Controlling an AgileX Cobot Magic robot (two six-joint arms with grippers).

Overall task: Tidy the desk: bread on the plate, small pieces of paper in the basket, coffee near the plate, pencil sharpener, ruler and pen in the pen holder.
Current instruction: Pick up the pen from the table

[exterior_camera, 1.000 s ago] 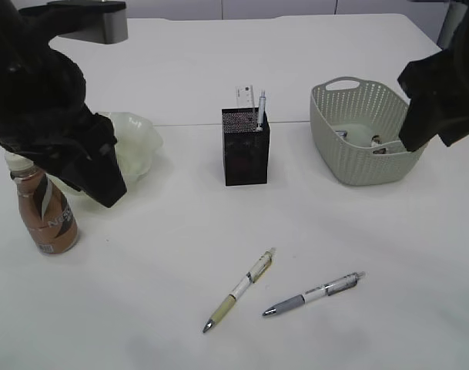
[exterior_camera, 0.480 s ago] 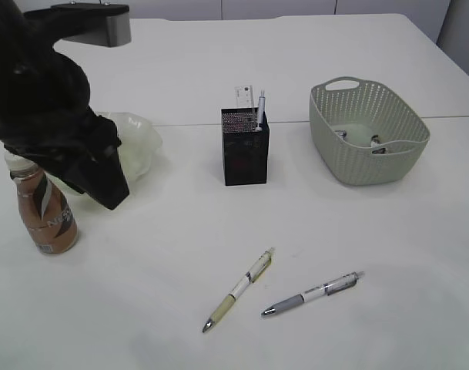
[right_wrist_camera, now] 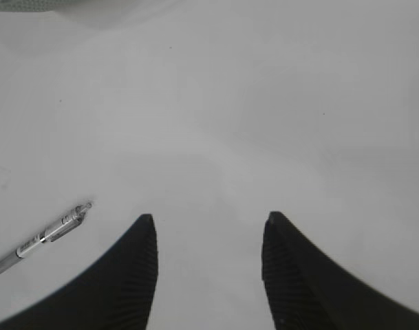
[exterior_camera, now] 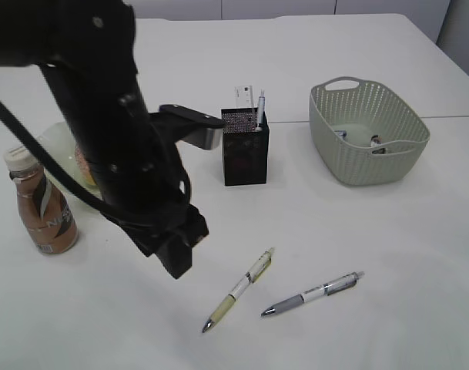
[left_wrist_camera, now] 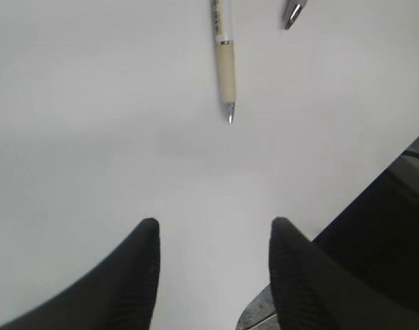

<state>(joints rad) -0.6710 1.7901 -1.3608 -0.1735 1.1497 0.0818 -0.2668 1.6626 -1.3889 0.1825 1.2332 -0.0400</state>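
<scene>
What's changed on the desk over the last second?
The left arm swung away from the brown coffee bottle and pale plate, toward the beige-grip pen; its gripper is open and empty, with the pen ahead of it. The right arm left the grey perforated basket and the exterior view; its gripper is open. Both pens, the black mesh pen holder, bottle and basket stayed put.
</scene>
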